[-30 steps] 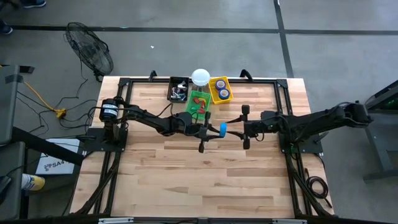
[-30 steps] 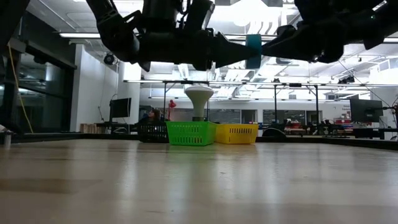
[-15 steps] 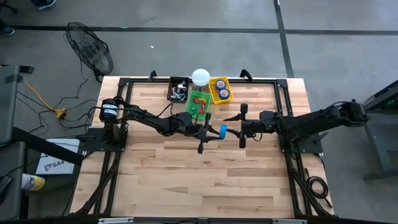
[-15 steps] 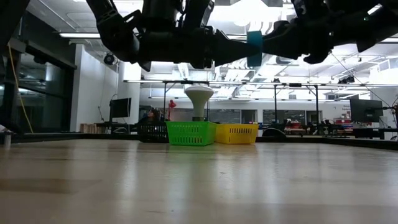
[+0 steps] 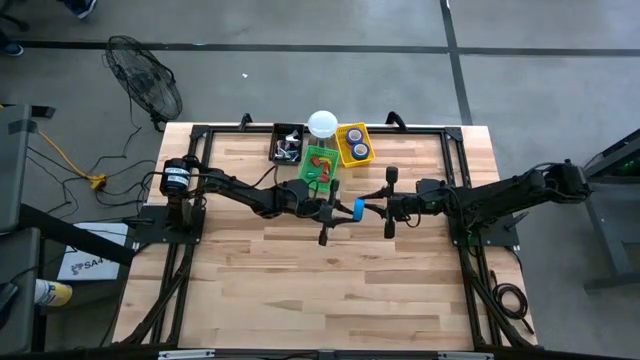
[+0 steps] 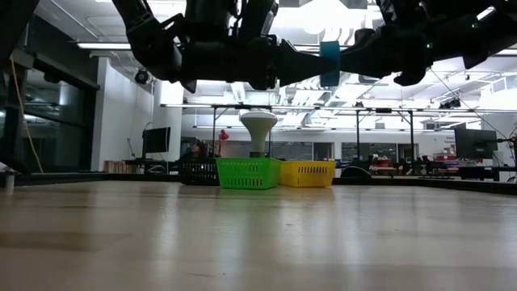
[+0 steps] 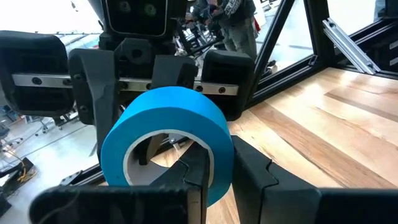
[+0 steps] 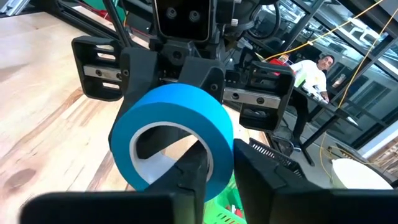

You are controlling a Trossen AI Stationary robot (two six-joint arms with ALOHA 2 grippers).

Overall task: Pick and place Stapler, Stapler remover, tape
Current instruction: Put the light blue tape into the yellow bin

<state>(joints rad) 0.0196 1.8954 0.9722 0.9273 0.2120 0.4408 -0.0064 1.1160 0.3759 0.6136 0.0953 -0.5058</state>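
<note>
From above, the two arms meet nose to nose over the middle of the table (image 5: 300,290), nearer its far edge than its near one; the blue tape roll (image 5: 358,208) hangs in the air between them, with the left gripper (image 5: 345,209) on one side and the right gripper (image 5: 372,209) on the other; a black basket (image 5: 287,144), a green basket (image 5: 320,166) and a yellow basket (image 5: 354,145) stand in a row along the far edge, the yellow one already holding two tape rolls, a white jar (image 5: 322,124) behind them.

From table height, the blue roll (image 6: 329,63) sits high above the wood, seen edge-on, both grippers reaching to it from opposite sides.

In the left wrist view, the left gripper (image 7: 214,180) is clamped tight on the wall of the blue roll (image 7: 166,140), one finger inside the ring and one outside; the other arm's gripper faces it directly across the roll.

In the right wrist view, the right gripper (image 8: 214,177) likewise has its fingers pinching the roll's wall (image 8: 173,134), apparently gripping it.

So both grippers have the roll, its open centre facing along the line between them; by my reading this is a hand-over, and the right arm stands nearer the yellow basket.
</note>
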